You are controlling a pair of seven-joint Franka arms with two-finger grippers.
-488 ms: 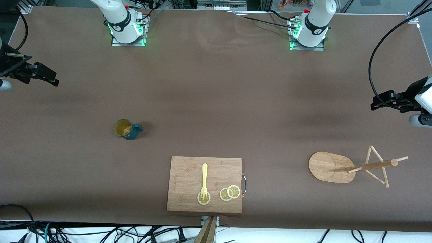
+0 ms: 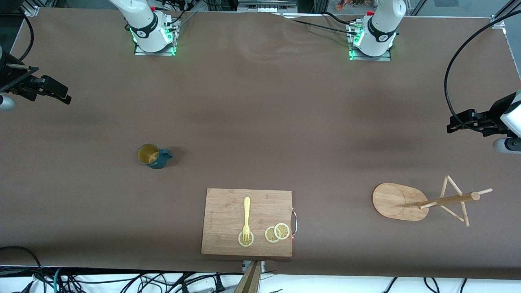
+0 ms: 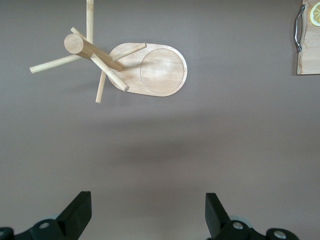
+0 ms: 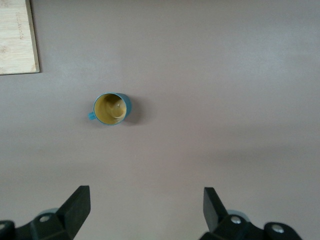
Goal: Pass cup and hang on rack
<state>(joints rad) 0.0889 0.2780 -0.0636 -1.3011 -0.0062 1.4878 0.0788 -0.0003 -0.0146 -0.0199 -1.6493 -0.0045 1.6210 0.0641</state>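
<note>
The dark teal cup [image 2: 152,156] stands upright on the brown table toward the right arm's end, its tan inside showing and its handle pointing toward the table's middle. The wooden rack [image 2: 397,201] stands on its oval base toward the left arm's end, with thin pegs on its post [image 2: 447,200]. My right gripper [image 2: 65,97] hangs open and empty over the table's edge at its own end; in the right wrist view the cup [image 4: 112,109] lies well ahead of the right gripper [image 4: 146,207]. My left gripper [image 2: 451,125] hangs open and empty at the other end. In the left wrist view the rack [image 3: 160,70] is ahead of the left gripper [image 3: 148,210].
A rectangular wooden cutting board [image 2: 228,207] lies near the table's front edge, nearer the camera than the cup. On it are a yellow fork [image 2: 246,215] and lemon slices [image 2: 276,232]. Black cables hang by both table ends.
</note>
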